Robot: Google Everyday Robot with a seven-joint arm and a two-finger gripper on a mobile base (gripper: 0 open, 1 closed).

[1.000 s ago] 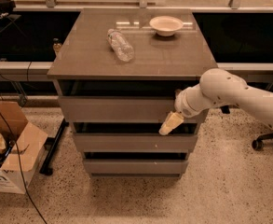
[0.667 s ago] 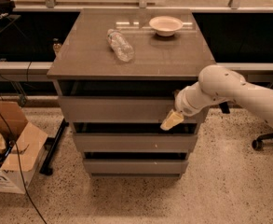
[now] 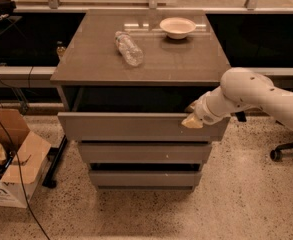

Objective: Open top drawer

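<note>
The top drawer (image 3: 131,126) is the widest grey front of the cabinet, at mid-frame. It stands pulled out a little, with a dark gap between its upper edge and the cabinet top (image 3: 96,59). My gripper (image 3: 192,120) is at the right end of the drawer's upper edge, touching the front panel. The white arm reaches in from the right. The middle drawer (image 3: 141,153) and the bottom drawer (image 3: 141,178) sit below it.
A clear plastic bottle (image 3: 128,48) lies on the cabinet top, and a white bowl (image 3: 177,27) stands behind it. An open cardboard box (image 3: 11,159) and cables are on the floor at left. A chair base (image 3: 281,151) is at right.
The gripper is now at the drawer's upper right edge. The top drawer has slid out toward the camera, and the gap under the cabinet top has widened.
</note>
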